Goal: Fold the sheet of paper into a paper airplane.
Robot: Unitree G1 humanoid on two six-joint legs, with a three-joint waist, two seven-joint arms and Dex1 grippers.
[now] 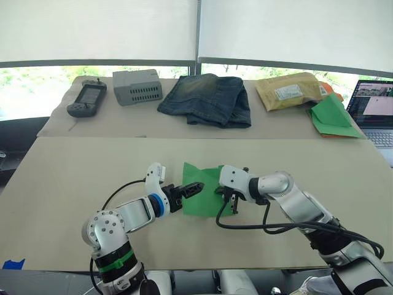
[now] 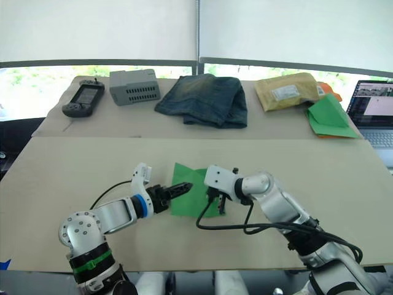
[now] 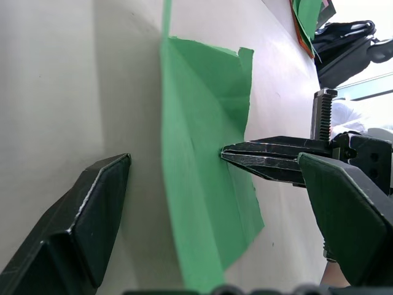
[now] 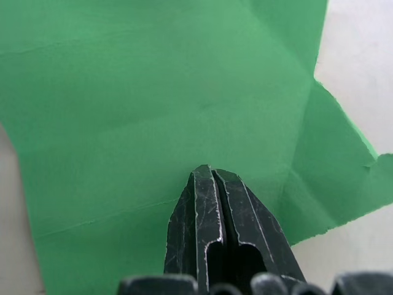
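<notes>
sheet of paper [image 1: 206,192] on bench [image 1: 73,178], left flap raised | left tool [image 1: 195,187] spread wide over its edge | right tool [image 4: 212,184] closed, tips pressing it

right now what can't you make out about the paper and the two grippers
- Sheet of paper: in the eye views its right edge is hidden by the right gripper.
- Right gripper shut, tips on the paper; real pressure not visible.
- Left gripper open; the left wrist view's bottom edge cuts off the paper's near corner.

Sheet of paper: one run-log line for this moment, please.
sheet of paper: partly folded, left flap raised | left end effector: open around its edge | right end effector: shut, tip pressing paper
</notes>
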